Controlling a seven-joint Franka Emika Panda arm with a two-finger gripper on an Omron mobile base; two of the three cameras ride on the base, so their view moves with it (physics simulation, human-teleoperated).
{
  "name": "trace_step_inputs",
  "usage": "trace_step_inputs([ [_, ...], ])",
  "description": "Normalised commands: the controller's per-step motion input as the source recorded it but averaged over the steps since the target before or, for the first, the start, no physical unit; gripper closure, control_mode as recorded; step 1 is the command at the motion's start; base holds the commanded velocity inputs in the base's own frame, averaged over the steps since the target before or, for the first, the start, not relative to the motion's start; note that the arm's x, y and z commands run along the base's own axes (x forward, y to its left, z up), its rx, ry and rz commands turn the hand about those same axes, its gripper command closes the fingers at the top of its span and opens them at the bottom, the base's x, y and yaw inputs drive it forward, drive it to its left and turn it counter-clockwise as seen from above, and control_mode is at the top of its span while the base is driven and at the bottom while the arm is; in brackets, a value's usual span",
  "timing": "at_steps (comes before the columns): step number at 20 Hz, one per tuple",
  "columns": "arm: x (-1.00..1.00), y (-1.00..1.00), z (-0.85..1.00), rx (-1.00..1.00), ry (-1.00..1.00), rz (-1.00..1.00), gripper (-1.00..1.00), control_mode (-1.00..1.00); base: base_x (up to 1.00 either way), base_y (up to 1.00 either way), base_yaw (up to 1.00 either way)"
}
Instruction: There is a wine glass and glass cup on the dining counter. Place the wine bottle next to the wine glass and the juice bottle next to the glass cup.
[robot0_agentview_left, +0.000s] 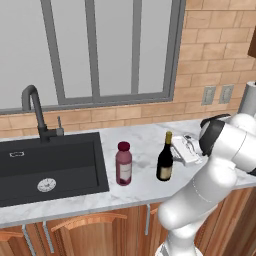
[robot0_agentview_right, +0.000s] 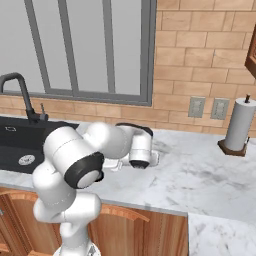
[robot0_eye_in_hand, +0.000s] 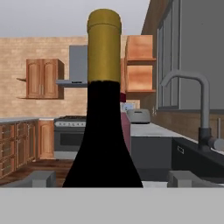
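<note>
**Open gripper level with the wine bottle's neck on the sink counter**

The tall, nearly black glass wine bottle (robot0_agentview_left: 165, 159) with a slim neck, gold-tan top and pale label stood upright on the white-grey marbled counter (robot0_agentview_left: 142, 192) beside the black sink (robot0_agentview_left: 50, 167). Its long axis ran vertically, with the gold top pointing straight up. To its left in the left base view, near but not touching, stood the squat juice bottle (robot0_agentview_left: 123, 164) of dark red-maroon liquid with a maroon cap and pale pinkish label, also upright with its cap pointing up.

The white arm's two-finger gripper (robot0_agentview_left: 184, 148) hung just to the right of the wine bottle, at about the height of its neck, facing sideways towards it. In the hand view the wine bottle (robot0_eye_in_hand: 104, 118) rose close in front of the camera, its neck and shoulder centred between the two finger tips (robot0_eye_in_hand: 40, 178), which stood wide apart on either side and held nothing. A sliver of the maroon bottle showed behind it.

A black curved faucet (robot0_agentview_left: 35, 111) rose behind the sink, and a paper towel roll on a stand (robot0_agentview_right: 239, 126) stood farther along the counter by the brick wall.
</note>
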Motion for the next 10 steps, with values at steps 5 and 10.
trace_step_inputs([
  [5,0.04,0.15,0.03,0.00,0.00,0.00,-1.00,-1.00,0.00,0.00,0.00],
  [10,0.00,0.09,0.04,0.00,0.00,0.00,-1.00,-1.00,0.00,0.00,0.00],
])
